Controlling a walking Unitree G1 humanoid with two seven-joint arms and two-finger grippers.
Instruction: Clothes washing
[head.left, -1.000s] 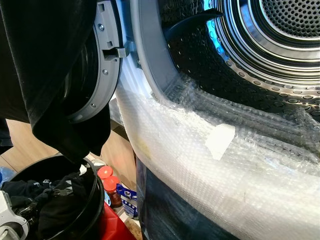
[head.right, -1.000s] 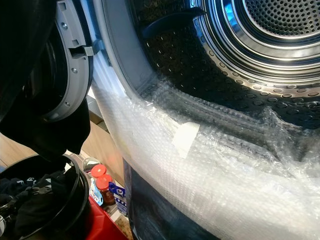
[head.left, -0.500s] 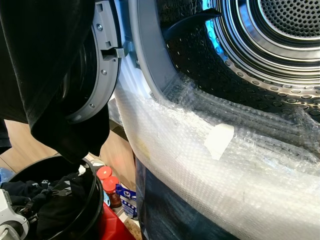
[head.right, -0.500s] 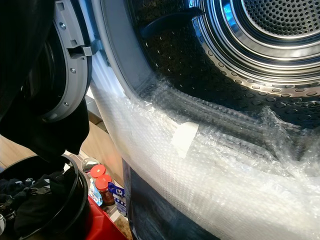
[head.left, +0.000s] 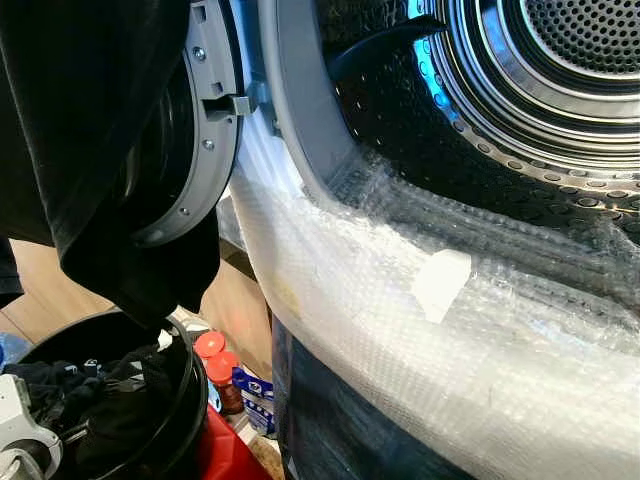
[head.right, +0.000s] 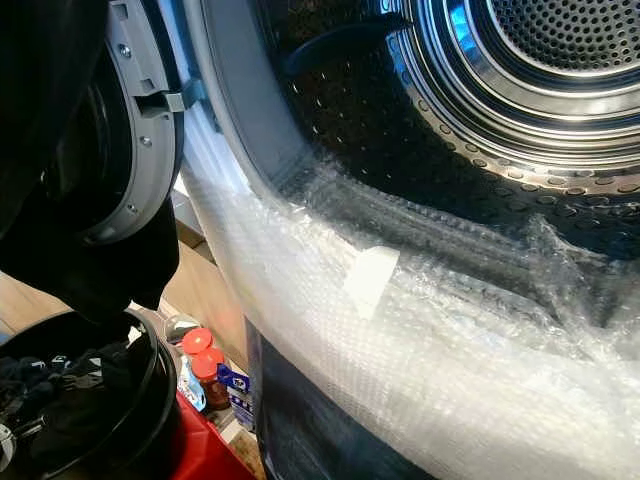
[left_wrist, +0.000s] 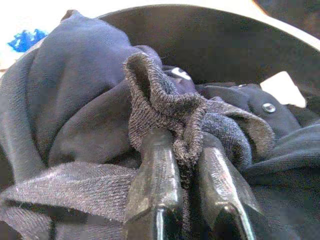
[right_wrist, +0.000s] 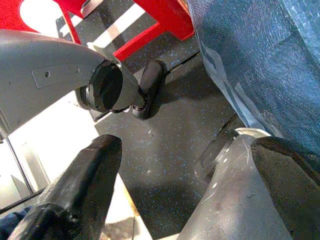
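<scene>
Jaws of left gripper (left_wrist: 187, 165) pinching ribbed grey knit cloth (left_wrist: 165, 107); right gripper (right_wrist: 190, 175) jaws apart.

The left end effector (left_wrist: 186, 165) pinches a grey knit garment (left_wrist: 167, 107) in the bucket (left_wrist: 215, 40).

Both eye views look down, close against the washer drum (head.left: 540, 90), with the bucket (head.left: 150, 400) at 7 o'clock. The left wrist view sits just above the clothes (left_wrist: 165, 105) in that bucket. The right wrist view faces the floor (right_wrist: 165, 165).
</scene>
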